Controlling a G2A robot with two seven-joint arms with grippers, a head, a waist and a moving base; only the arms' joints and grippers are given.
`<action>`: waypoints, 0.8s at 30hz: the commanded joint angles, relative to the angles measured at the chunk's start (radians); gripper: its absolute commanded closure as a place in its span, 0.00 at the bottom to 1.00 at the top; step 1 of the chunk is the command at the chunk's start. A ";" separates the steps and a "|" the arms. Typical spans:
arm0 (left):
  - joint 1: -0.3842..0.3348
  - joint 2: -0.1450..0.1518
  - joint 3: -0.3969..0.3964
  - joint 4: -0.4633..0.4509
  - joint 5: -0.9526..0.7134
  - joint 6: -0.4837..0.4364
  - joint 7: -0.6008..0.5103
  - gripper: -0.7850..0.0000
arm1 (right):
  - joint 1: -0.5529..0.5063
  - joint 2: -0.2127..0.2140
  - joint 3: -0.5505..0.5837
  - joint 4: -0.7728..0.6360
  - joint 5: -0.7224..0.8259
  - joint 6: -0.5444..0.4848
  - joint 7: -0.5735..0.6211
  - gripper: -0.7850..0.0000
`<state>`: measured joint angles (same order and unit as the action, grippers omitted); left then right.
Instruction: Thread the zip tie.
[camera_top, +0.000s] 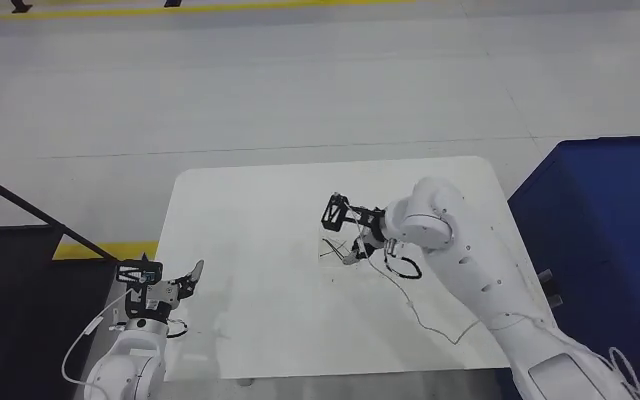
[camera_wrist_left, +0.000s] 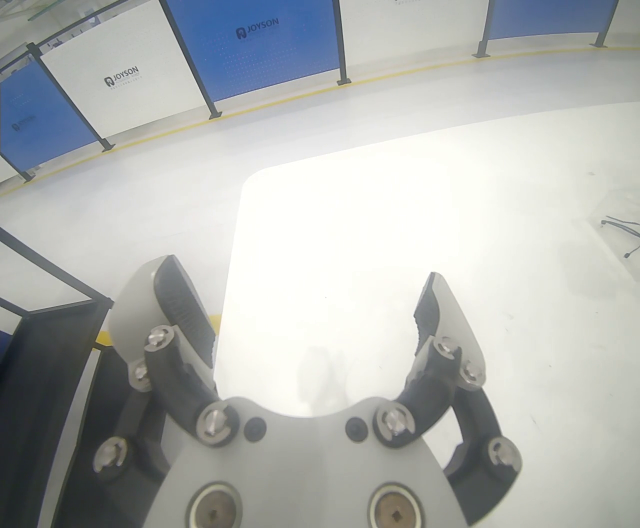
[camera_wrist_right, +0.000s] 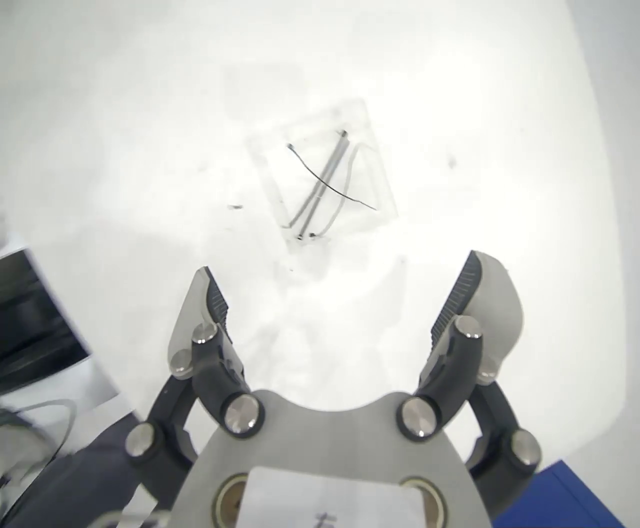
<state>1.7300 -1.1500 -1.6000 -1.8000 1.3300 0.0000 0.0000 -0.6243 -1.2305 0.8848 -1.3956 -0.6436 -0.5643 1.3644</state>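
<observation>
Right wrist view. The right pincer (camera_wrist_right: 340, 265) is closest to the lens. Its fingers are spread wide with nothing between the pads, and it hangs above the white table (camera_wrist_right: 150, 125). Straight ahead of its fingertips, and apart from them, I see a clear sheet (camera_wrist_right: 280, 165). I cannot tell whether it is a bag or a flat tray. On it a black zip tie (camera_wrist_right: 330, 189) lies curved across several pale grey zip ties (camera_wrist_right: 332, 159), which run side by side.

Left wrist view. The left pincer (camera_wrist_left: 300, 267) is also wide, with bare pads, and it hangs above the table near one edge. The zip ties (camera_wrist_left: 620, 227) lie well apart from this pincer, far ahead and off beyond one finger.

Top view. I place the left pincer over the table's left edge, about halfway along it. The right pincer sits over the table's middle, with the ties just beside its tips. The two pincers are well apart.
</observation>
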 joint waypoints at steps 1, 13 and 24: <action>0.000 0.000 0.000 0.000 0.000 0.000 0.000 0.00 | 0.158 -0.010 -0.105 0.124 0.400 0.280 0.171 0.00; 0.000 0.000 0.000 0.000 0.000 0.000 0.000 0.00 | 0.307 -0.016 -0.218 0.249 0.589 0.280 0.171 0.00; 0.000 0.000 0.000 0.000 0.000 0.000 0.000 0.00 | 0.363 -0.128 -0.421 0.446 0.466 0.519 0.117 0.39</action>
<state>1.7300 -1.1500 -1.6000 -1.8000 1.3300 0.0000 0.0000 -0.2688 -1.3451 0.4828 -0.9649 -0.1599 -0.0430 1.4924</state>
